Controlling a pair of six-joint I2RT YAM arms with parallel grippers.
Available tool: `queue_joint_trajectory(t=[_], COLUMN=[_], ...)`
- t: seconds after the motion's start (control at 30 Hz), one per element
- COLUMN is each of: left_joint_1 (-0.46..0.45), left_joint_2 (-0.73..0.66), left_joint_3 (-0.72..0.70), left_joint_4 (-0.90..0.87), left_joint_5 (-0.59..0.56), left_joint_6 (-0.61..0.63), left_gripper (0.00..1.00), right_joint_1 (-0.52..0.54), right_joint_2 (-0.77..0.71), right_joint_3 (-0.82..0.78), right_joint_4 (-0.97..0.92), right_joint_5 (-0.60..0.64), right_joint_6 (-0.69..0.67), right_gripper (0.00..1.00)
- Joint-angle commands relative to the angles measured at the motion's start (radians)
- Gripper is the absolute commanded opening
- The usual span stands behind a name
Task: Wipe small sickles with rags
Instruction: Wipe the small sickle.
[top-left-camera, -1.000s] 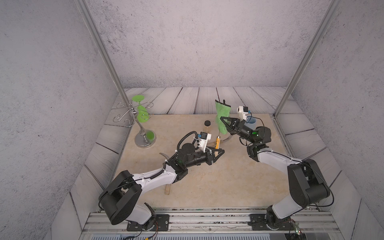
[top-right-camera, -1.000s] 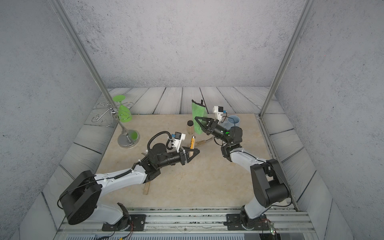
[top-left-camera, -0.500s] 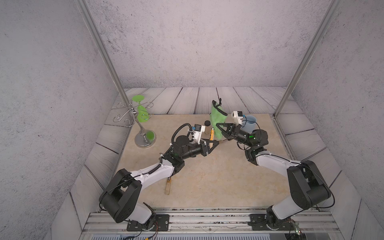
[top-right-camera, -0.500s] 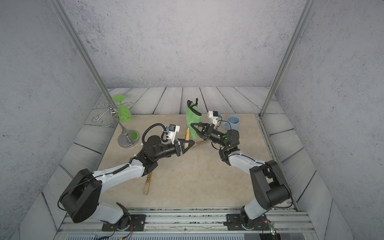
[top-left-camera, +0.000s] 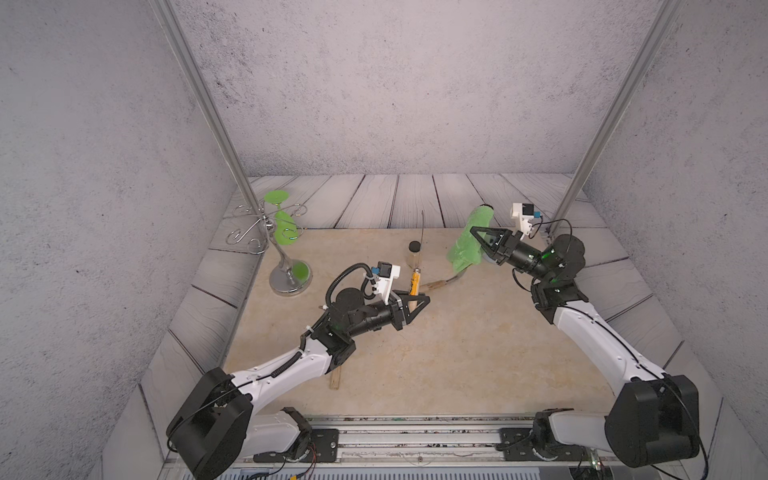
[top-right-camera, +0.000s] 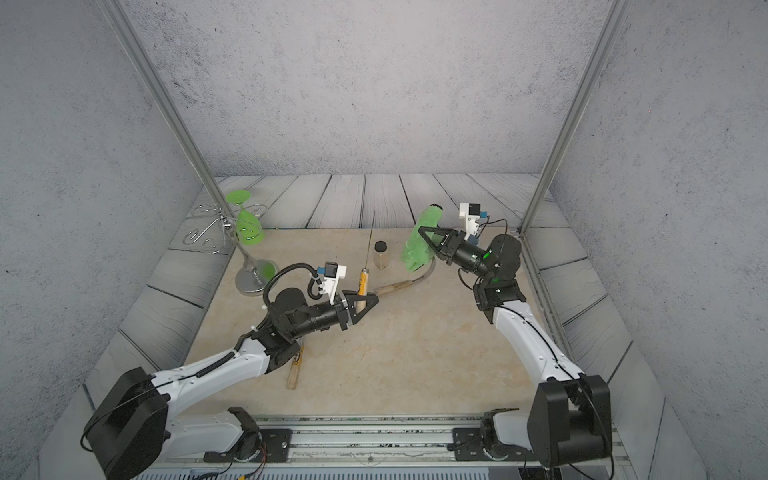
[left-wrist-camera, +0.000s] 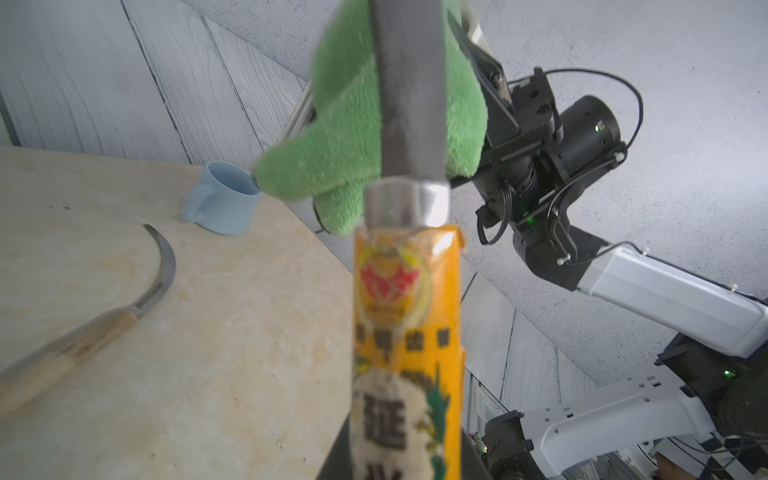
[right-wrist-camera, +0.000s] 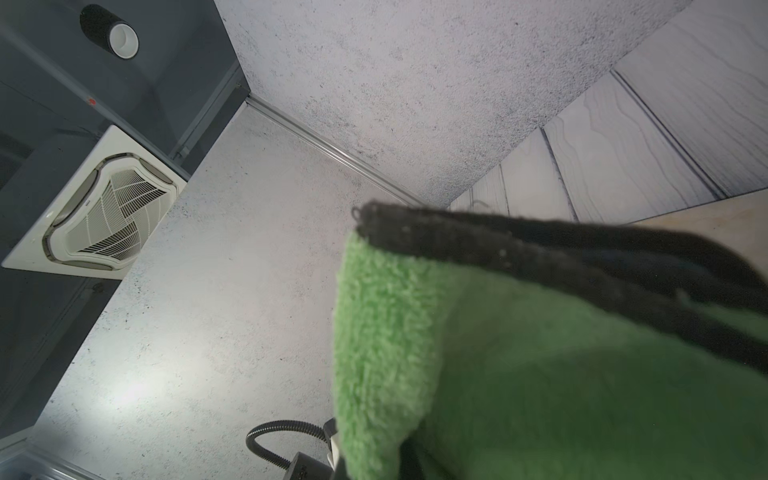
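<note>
Clamping labelled sickle (top-left-camera: 414, 277) by its handle in closed left gripper (top-left-camera: 417, 300), just beside black-lidded jar (top-left-camera: 414, 257), contents unclear; pinching green rag (top-left-camera: 466, 247) in closed right gripper (top-left-camera: 478, 236), right of jar.

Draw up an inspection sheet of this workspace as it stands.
Surface: beige table, mottled.
Job's things: held sickle upright; second sickle lying mid-table; third sickle partly under the left arm; rag raised, apart from the upright blade in both top views.
Clutter: jar, mug, goblet stand.
End effectors: left end effector shut on the held sickle's handle; right end effector shut on the rag.
Cables: hose looped over the left wrist; wire at the right wrist.
Surroundings: grey walls, metal posts.
</note>
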Motion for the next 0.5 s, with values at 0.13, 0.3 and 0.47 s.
queue_joint_trajectory(t=[0.13,0.3,0.47], left_joint_1=[-0.089,-0.127,-0.148], left_joint_2=[-0.013,0.013,0.050], left_joint_3=[-0.036,-0.035,-0.029], left_joint_4=[0.060,0.103,0.127], left_joint_5=[-0.029,-0.024,-0.024], left_joint_6=[0.003,-0.010,-0.018], left_gripper=[0.00,0.00,0.00], right_joint_1=[0.002,0.003,0.006], right_joint_2=[0.093,0.156,0.196], right_joint_3=[0.053,0.076,0.071], right_joint_4=[0.018,0.081,0.169], right_joint_5=[-0.038,-0.046,-0.058], right_joint_6=[0.003,0.049,0.103], right_gripper=[0.08,0.08,0.08])
